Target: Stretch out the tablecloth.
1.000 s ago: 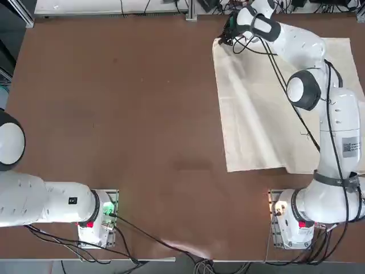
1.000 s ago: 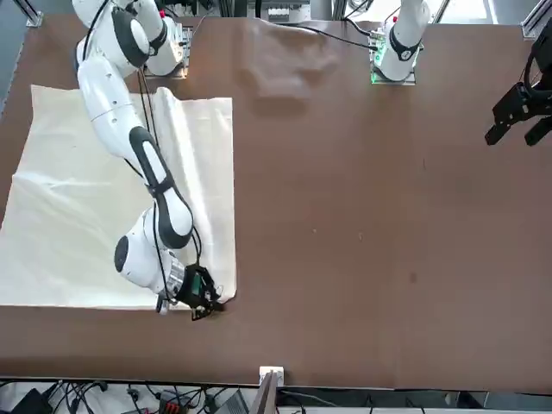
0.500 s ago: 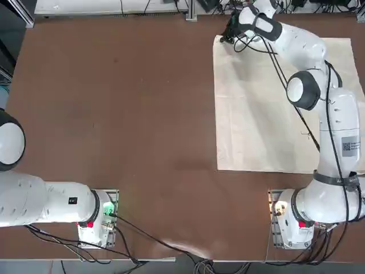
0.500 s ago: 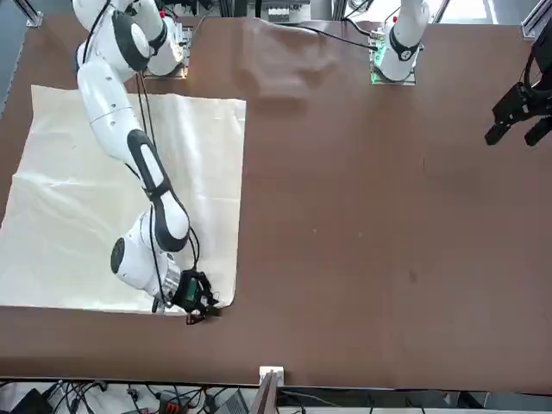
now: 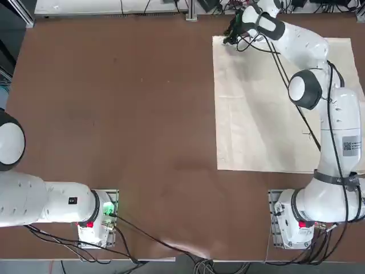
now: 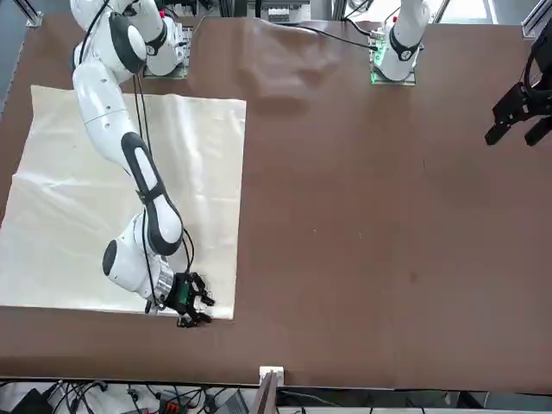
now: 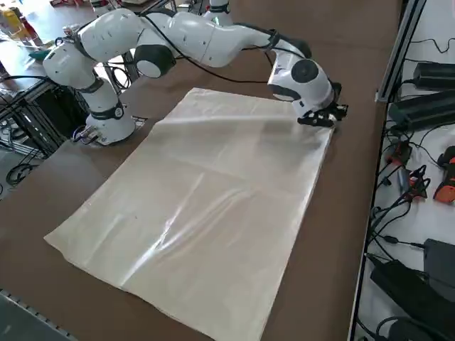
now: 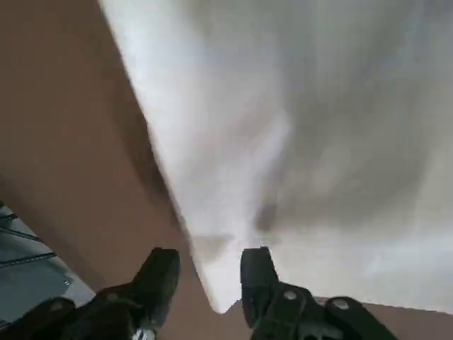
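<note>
The cloth lies spread flat on the brown bench, on the robot's right half, its edges straight, with faint creases across it; the right hand sits low at the cloth's far inner corner (far from the arm's base); its fingers stand apart astride that corner, and hold nothing.
</note>
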### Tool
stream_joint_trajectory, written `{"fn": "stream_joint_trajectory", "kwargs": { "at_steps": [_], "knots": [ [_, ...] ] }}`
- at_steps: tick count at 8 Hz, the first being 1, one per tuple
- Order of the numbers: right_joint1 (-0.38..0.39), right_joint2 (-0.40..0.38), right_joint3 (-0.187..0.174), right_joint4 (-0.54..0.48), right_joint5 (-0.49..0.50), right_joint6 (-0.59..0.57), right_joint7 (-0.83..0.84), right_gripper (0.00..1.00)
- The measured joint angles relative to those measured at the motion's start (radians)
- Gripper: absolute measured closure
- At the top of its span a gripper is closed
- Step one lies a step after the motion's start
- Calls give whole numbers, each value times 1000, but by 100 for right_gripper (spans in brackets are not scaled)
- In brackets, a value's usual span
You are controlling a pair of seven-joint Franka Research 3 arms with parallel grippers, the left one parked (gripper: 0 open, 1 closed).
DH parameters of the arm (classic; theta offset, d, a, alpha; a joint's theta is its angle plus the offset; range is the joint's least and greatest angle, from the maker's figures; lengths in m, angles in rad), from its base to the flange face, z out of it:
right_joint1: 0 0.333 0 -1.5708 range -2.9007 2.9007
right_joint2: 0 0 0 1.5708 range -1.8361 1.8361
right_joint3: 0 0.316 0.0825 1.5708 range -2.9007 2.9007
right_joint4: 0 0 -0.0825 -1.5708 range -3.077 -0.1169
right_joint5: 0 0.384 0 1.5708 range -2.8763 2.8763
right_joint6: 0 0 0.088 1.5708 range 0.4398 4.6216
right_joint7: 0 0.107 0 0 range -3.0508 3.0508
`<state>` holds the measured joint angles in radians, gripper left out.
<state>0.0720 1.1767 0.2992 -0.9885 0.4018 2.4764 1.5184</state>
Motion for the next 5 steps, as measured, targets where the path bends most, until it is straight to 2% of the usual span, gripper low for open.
{"fn": "stream_joint_trajectory", "kwargs": {
  "at_steps": [2,5],
  "knots": [
    [2,0,0,5,0,0,-4,1],
    [2,-19,-3,41,-9,-2,-96,0]
  ]
}}
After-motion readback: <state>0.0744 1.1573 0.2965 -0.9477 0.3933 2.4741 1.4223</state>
